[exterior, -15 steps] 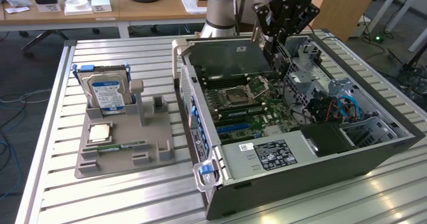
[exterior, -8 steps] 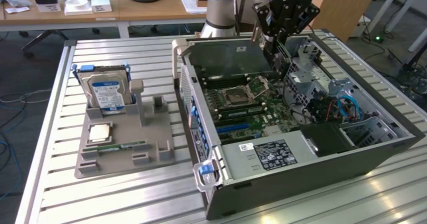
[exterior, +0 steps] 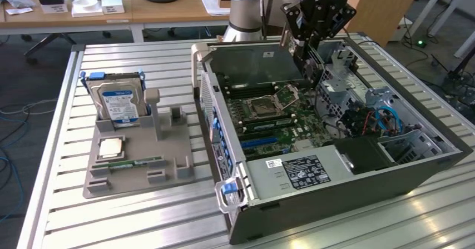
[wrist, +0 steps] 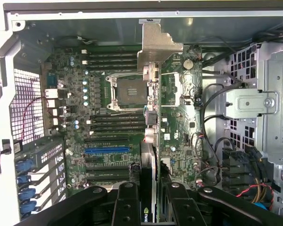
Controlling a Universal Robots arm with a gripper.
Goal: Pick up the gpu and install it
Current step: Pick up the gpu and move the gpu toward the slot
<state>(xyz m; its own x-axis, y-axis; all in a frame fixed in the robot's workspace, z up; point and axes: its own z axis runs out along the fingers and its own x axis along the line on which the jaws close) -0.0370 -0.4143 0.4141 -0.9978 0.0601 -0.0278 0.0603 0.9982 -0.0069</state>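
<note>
Bench: slatted metal table (exterior: 133, 215), with office desks (exterior: 163, 13) behind it, pretty normal lab clutter.
Case: one open PC case (exterior: 334, 199) lying on its side, motherboard (exterior: 282, 121) facing up.
Where the gpu is: the gpu (wrist: 150, 155) is off the table and hanging edge-on over the motherboard, near the CPU socket (wrist: 127, 92). Its silver bracket points at the case's far wall. It doesn't look seated in any slot.
Gripper: the gripper (wrist: 151, 202) is clamped on the card, one finger on each flat face, holding it near the middle of its length. In the exterior view the gripper (exterior: 306, 65) is just above the case opening.
Step in hand: looks to me like lining the card up over its slot.
Doing it well: I'd keep the card dead parallel to the slot and bring it down straight with no twist, so the edge connector and the bracket tab meet their places together. Go slow, since even a grip near the middle could let one end tip.
Watch out: loose cables (wrist: 212, 122) run beside the board, so I'd keep the card clear of them.
Blue slot: one blue slot (wrist: 106, 150), and the card isn't over it.
Fixture: one gray fixture (exterior: 133, 177), well apart from the case, on the exterior view's left.
Count on fixture: one hard drive (exterior: 119, 104) standing up, one memory stick (exterior: 137, 162) lying flat, one square CPU chip (exterior: 111, 147).
Count of gpus: just the one.
</note>
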